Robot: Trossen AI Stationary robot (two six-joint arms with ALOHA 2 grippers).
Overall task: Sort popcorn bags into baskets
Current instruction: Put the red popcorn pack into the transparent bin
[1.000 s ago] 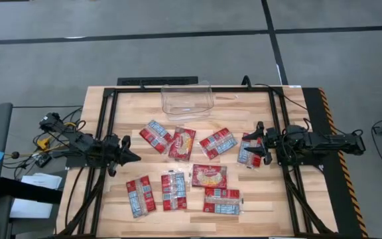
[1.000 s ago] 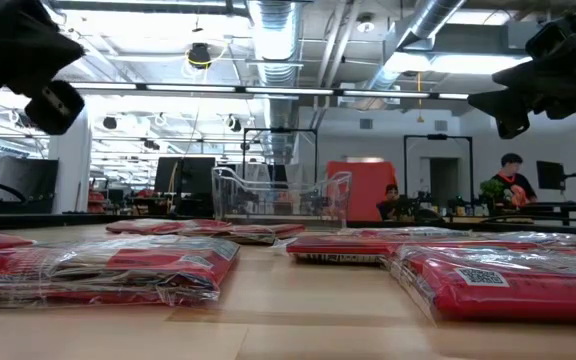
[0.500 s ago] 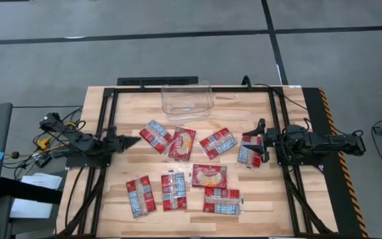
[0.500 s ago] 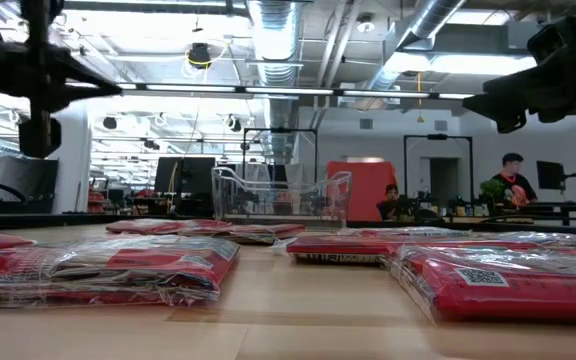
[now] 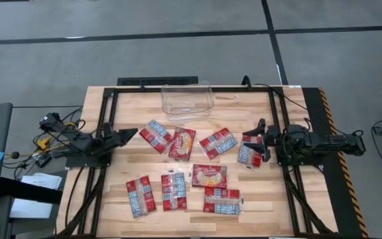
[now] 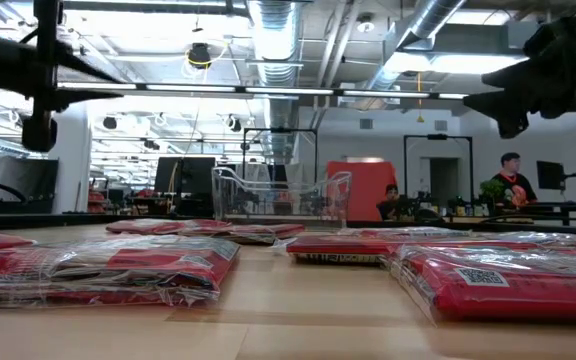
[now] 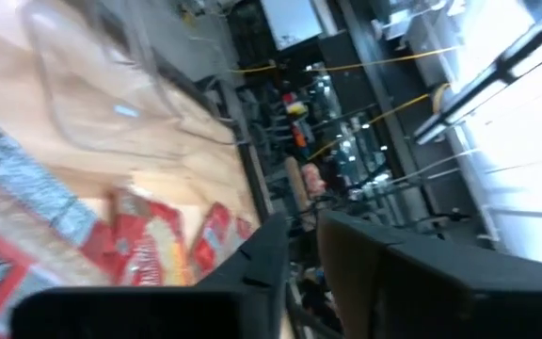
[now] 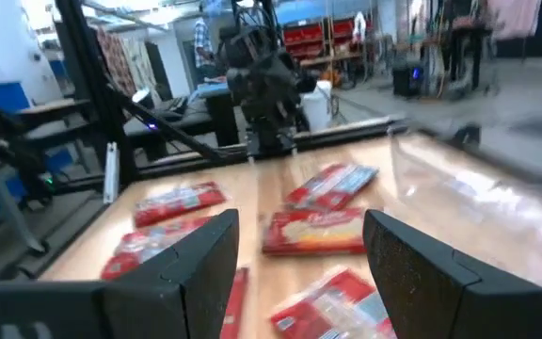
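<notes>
While both arms hang above the wooden table [image 5: 284, 219], eight popcorn bags [image 5: 209, 176] lie flat on it and none sits in the clear tub [image 5: 186, 99].

The left gripper [image 5: 130, 134] points toward the table's middle with its fingers nearly pressed together, only a thin gap showing in its wrist view, and it holds nothing. Just ahead of its tip lies one bag [image 5: 156, 135] with its long axis slanted, and beside that a bag with a yellowish picture [image 5: 182, 143] lies lengthwise toward the tub. The tub stands beyond these at the far edge, its long side along that edge.

The right gripper [image 5: 260, 141] has its fingers spread wide, as its wrist view shows, and hovers over a bag [image 5: 248, 151] lying lengthwise across its reach. Farther ahead of it, another bag [image 5: 217, 143] lies slanted.

Four more bags lie nearer the front edge: two [image 5: 140, 195] [image 5: 174, 190] lengthwise toward the front, and one [image 5: 221, 200] lying crosswise like the one with the yellowish picture beside it.
</notes>
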